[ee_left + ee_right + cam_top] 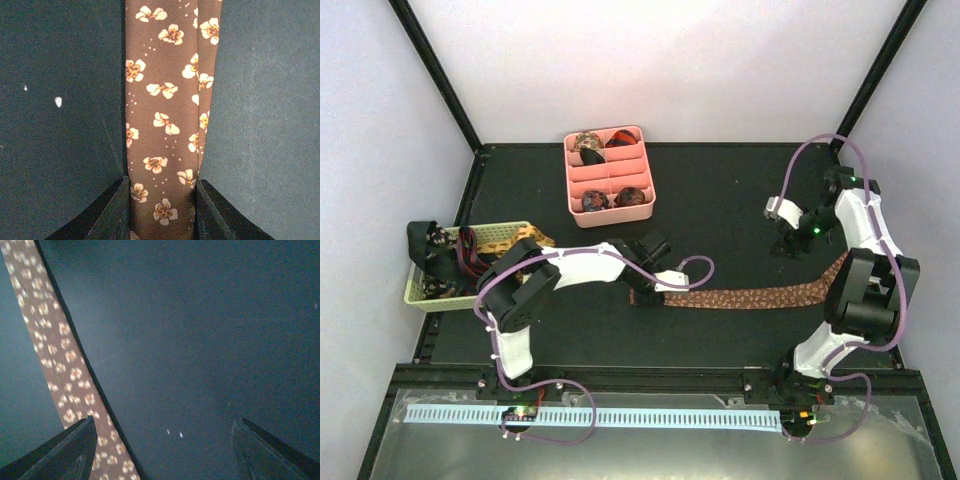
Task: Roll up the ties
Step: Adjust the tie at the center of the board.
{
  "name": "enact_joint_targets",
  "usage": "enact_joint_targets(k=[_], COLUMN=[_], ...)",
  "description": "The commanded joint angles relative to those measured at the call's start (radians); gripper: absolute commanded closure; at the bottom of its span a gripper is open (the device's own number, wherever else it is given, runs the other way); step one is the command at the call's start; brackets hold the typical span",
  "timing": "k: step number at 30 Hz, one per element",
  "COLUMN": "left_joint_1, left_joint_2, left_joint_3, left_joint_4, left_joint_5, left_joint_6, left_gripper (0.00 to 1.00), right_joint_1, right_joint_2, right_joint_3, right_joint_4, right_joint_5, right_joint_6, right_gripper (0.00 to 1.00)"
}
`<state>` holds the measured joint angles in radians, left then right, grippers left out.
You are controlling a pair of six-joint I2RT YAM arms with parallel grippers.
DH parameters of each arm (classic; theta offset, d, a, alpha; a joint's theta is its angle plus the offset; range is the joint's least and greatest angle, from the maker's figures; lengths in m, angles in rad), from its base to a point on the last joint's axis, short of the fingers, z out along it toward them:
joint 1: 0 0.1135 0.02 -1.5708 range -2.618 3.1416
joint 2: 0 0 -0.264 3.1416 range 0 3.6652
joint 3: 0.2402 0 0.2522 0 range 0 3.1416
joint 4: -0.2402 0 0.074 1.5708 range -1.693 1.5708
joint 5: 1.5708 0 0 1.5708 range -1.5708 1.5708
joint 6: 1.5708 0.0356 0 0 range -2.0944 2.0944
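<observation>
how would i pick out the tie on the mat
On the black mat, between the arms, lies a brown fabric necktie with cream flowers, one end in the left gripper. Only it is stretched flat; others sit rolled in the pink tray or heaped in the pale basket.

Only one end of the brown tie (760,296) showed from above: we found its left end poking out just left of the left gripper (645,293) and its right end out of sight behind the right arm (865,285). In the left wrist view it ran off the top and bottom edges, and we could not tell whether the fingers (117,215) pinched it or merely flanked it. The right wrist view was blurred, the flowers soft smudges, the strip cut by two edges. The tangle of fabric (450,262) in the basket (510,232) and the rolls (595,200) in the pink tray (616,216) were too small for us to count.
</observation>
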<state>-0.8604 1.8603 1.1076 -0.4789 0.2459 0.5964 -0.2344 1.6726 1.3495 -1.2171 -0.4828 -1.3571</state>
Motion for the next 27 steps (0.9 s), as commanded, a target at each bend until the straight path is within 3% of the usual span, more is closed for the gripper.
enact_joint_targets(k=[1,4,7,10,13,18,23,27], left_joint_1=[-0.01,-0.007,0.029,0.075,0.113,0.235,0.274,0.274], left_joint_2=[-0.04,-0.087,-0.169,-0.258,-0.316,-0.424,-0.445,-0.451], left_joint_3=[-0.006,-0.071,-0.13,-0.177,-0.214,-0.251,-0.262,-0.278], left_joint_4=[-0.087,-0.067,-0.017,0.027,0.037,0.077,0.087,0.096], left_joint_5=[-0.043,-0.04,0.011,0.041,0.044,0.116,0.124,0.118], left_joint_6=[0.004,-0.007,-0.057,-0.088,-0.086,-0.173,-0.208,-0.207], left_gripper=[0.66,0.63,0.39,0.31,0.28,0.24,0.22,0.22], right_joint_1=[0.037,0.082,0.128,0.198,0.292,0.416,0.452,0.492], right_joint_2=[-0.019,-0.018,-0.044,-0.06,-0.129,-0.238,-0.164,-0.159], right_joint_3=[-0.01,-0.028,-0.08,-0.14,-0.231,-0.462,-0.501,-0.567], right_joint_4=[0.02,0.027,0.069,0.09,0.123,0.312,0.288,0.355], right_joint_5=[-0.141,-0.16,-0.198,-0.221,-0.149,0.084,0.142,0.209], right_joint_6=[0.23,0.316,0.395,0.457,0.378,0.066,0.003,-0.014], right_gripper=[0.28,0.31,0.31,0.31,0.28,0.18,0.06,0.05])
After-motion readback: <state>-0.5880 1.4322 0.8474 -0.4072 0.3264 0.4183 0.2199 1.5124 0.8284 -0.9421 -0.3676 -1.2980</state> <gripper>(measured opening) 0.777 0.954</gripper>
